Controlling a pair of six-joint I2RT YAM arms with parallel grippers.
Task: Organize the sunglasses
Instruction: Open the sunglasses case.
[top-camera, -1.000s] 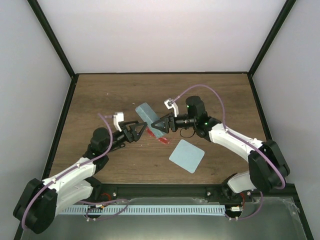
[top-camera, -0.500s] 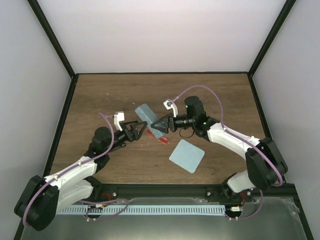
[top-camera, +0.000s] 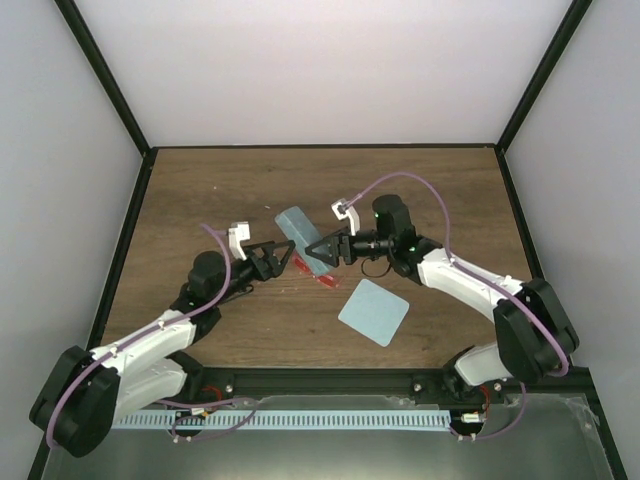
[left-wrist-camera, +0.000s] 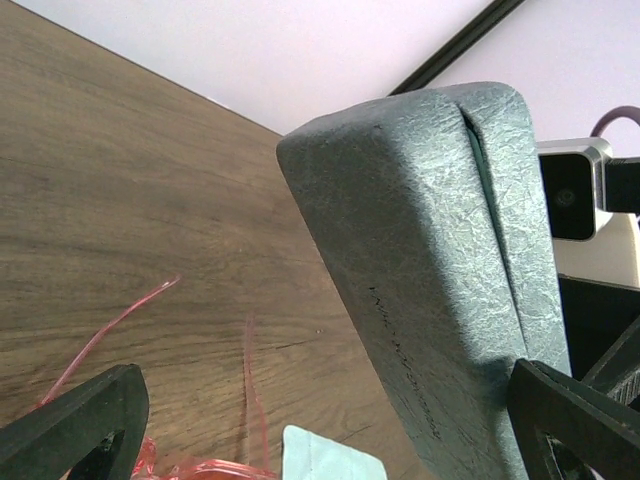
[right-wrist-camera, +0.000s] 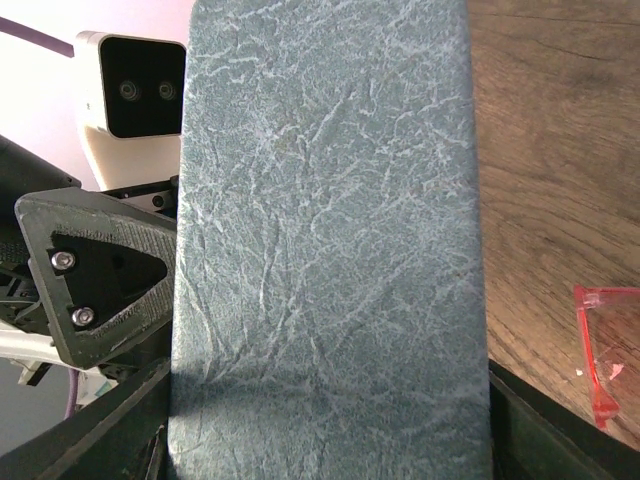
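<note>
Within the right gripper (top-camera: 315, 252) a grey-blue textured rectangular case (right-wrist-camera: 330, 230) is sitting clamped; the gaping, empty left gripper (top-camera: 283, 257) risks dislodging it.

Both arms stretched forward and angled inward, left gripper (top-camera: 278, 262) pointing right with jaws spread wide, right gripper (top-camera: 316, 250) pointing left, fingers clamped on the grey case (top-camera: 293, 224), tips nearly meeting.
</note>
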